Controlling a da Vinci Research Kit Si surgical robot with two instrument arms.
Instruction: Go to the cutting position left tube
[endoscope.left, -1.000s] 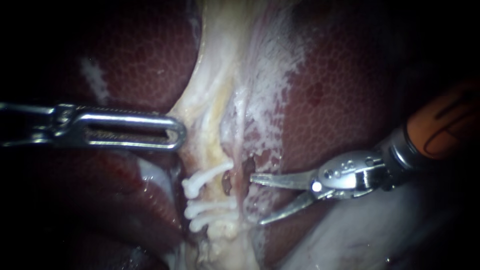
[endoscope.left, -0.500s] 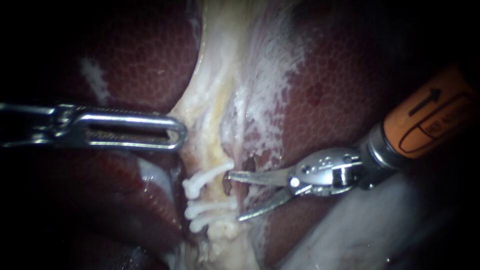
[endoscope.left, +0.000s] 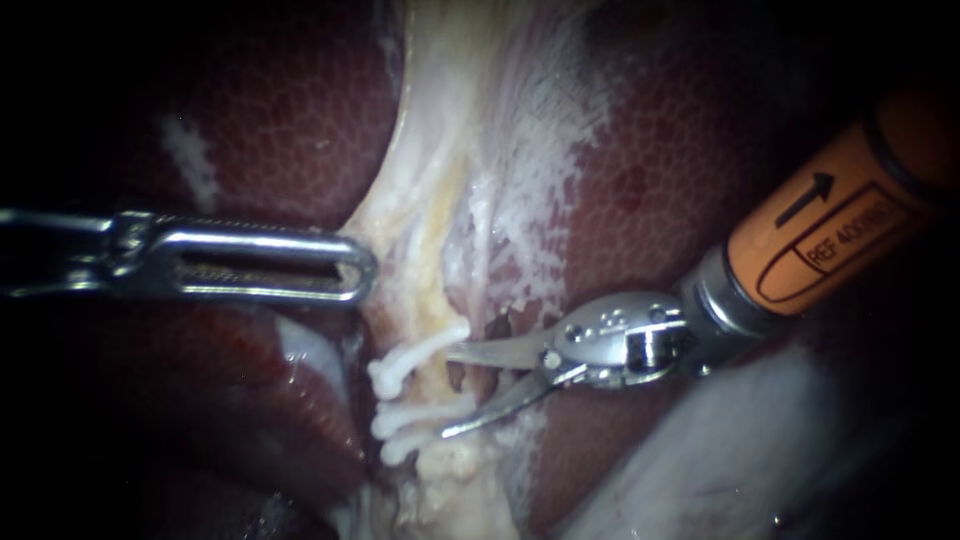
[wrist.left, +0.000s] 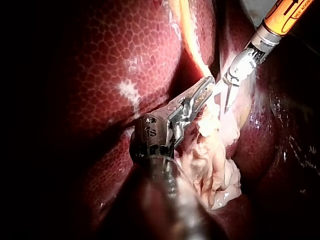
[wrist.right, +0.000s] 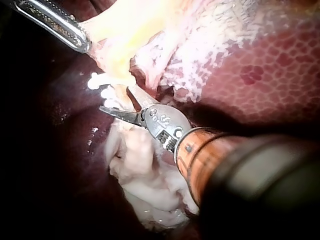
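Note:
A pale tube (endoscope.left: 437, 378) runs down the middle of the endoscope view and carries white clips (endoscope.left: 405, 362), one above and two lower (endoscope.left: 412, 415). My right instrument (endoscope.left: 445, 392) comes in from the right with an orange collar; its thin blades are open and straddle the tube beside the clips. In the right wrist view the same blades (wrist.right: 119, 101) gape next to the clips (wrist.right: 96, 82). My left instrument (endoscope.left: 355, 268) lies level, shut on the edge of the pale tissue band (endoscope.left: 440, 150). It also holds that tissue (wrist.left: 215, 145) in the left wrist view.
Dark red liver (endoscope.left: 650, 180) lies on both sides of the pale band. A smooth pale mass (endoscope.left: 720, 460) sits under the right instrument's shaft. Ragged pale tissue (wrist.right: 145, 170) hangs below the blades in the right wrist view.
My right instrument has moved left, blades still open, from short of the tube to around it at the clips. The left instrument has held still.

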